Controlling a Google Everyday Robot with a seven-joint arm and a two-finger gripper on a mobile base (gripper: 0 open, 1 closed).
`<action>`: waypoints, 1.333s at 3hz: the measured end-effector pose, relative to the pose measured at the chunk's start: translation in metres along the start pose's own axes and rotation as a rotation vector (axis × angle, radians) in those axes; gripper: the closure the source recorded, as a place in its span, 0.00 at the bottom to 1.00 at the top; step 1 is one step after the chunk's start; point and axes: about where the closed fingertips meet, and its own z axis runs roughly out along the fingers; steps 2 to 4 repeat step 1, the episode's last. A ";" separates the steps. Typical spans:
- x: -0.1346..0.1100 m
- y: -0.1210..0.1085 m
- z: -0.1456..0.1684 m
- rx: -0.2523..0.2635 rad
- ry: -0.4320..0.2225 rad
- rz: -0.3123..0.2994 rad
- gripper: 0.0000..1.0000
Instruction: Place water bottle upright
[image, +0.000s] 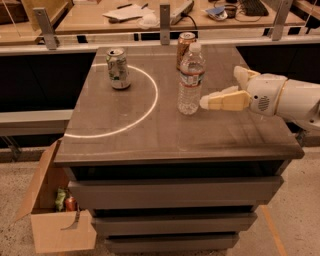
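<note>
Dim, warm light; a bright arc (156, 95) glares on the surface (225, 135), where the pale gripper (221, 88), fingers spread, sits just right of the water bottle (190, 80).

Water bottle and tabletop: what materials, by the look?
Water bottle: clear ribbed plastic, see-through, with a white cap. Tabletop: dark, semi-gloss, maybe laminate or stone; it shows a bright ring of light. Gripper: open, beside the bottle.
</note>
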 end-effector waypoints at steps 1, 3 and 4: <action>0.001 0.001 -0.002 0.012 0.009 0.007 0.00; 0.001 0.001 -0.002 0.012 0.009 0.007 0.00; 0.001 0.001 -0.002 0.012 0.009 0.007 0.00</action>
